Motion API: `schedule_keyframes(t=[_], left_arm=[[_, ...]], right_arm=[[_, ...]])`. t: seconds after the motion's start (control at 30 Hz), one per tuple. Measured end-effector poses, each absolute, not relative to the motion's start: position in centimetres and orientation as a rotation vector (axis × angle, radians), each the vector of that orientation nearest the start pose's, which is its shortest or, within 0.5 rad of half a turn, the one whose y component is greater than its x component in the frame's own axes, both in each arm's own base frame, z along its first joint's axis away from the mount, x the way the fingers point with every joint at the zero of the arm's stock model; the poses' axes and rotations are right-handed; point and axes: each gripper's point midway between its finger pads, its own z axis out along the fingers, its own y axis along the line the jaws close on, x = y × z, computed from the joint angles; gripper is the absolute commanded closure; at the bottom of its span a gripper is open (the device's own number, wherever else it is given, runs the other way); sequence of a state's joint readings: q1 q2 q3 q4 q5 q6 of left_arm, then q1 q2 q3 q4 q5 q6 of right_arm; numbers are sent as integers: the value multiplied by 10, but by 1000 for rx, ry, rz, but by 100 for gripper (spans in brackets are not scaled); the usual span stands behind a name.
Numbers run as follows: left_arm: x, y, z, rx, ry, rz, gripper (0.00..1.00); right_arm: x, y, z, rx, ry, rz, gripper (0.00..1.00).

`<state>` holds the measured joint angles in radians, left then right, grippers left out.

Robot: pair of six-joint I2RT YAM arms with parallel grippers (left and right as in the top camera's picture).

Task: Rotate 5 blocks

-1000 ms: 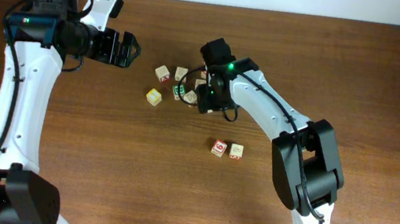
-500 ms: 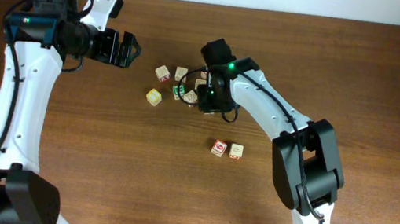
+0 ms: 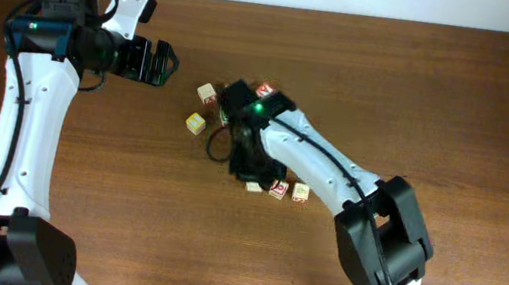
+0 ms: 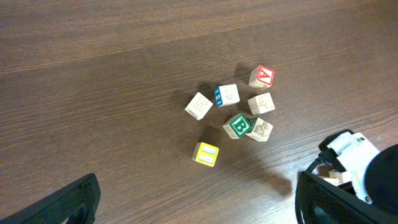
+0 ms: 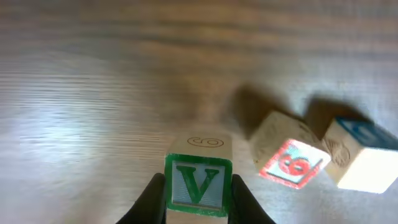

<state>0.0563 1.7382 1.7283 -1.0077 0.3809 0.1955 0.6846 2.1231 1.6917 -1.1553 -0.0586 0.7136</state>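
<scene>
The green "V" block (image 5: 198, 185), clamped in the right end effector (image 5: 199, 202), is seen from its wrist and partly from overhead; the left end effector (image 3: 163, 63) is spread wide.

cube cluster (image 4: 238, 126) closely packed, yellow cube (image 4: 206, 154) apart, open tabletop (image 4: 93, 62) around

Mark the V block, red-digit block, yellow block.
V block (image 5: 198, 185), right wrist view, green V face.
red-digit block (image 5: 290, 164), right wrist view, red face.
yellow block (image 4: 206, 154), left wrist view, top face.
</scene>
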Motion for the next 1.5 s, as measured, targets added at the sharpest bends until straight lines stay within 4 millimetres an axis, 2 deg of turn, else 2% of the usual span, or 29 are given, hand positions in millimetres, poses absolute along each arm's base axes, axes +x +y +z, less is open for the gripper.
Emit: schedule_keyframes(t=[0.13,0.27,0.4,0.57,0.7,0.77,0.93,1.03,1.1,1.3,1.5], left_arm=[[435,-40,233,314,2506,-393,1],[435,-40,233,314,2506,-393,1],[435,-40,233,314,2506,-393,1],[435,-40,233,314,2506,-393,1],[435,-40,233,314,2506,-393,1],[435,-40,232,314,2506,-393,1],[435,-40,232,314,2506,-394,1],[436,-40,233,315,2504,-392,1],[435,-40,232,314,2507,-393,1],[435,-40,232,314,2507,-393,1],[435,-40,232,314,2507,-393,1]], right_arm=[[301,249,27,149,3185,-26,81],[304,249,27,179,3175,-22,81],[306,248,27,209,3169,-18,67],[304,245,25,216,3175,-28,66],[304,236,26,206,3200,-41,57],[306,232,32,195,3214,-46,54],[335,247,60,76,3151,113,45],[384,283,79,19,2937,328,44],[408,300,87,23,2831,416,43],[434,301,48,183,2788,369,43],[448,294,36,326,2737,313,44]])
